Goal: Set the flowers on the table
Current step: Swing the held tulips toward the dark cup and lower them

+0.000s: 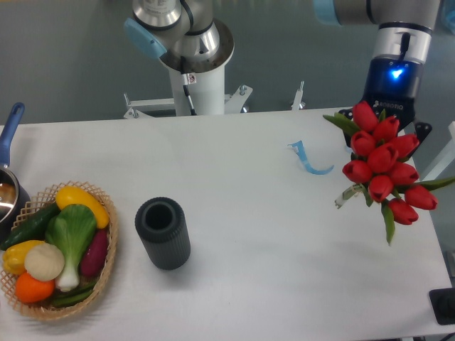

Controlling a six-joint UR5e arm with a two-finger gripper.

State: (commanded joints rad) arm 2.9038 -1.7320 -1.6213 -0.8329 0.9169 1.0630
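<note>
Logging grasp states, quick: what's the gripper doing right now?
Gripper: holding the flowers above the table; its fingers are hidden behind the blooms.

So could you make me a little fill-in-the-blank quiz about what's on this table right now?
1. The tulips in the flowers are ____ in colour.
2. The black cylinder stands upright, to the ____ of the wicker basket in the picture.
3. The curled strip lying on the table beside the bunch is ____.
4. The basket holds ____, not flowers.

Missing words: red; right; blue; vegetables
</note>
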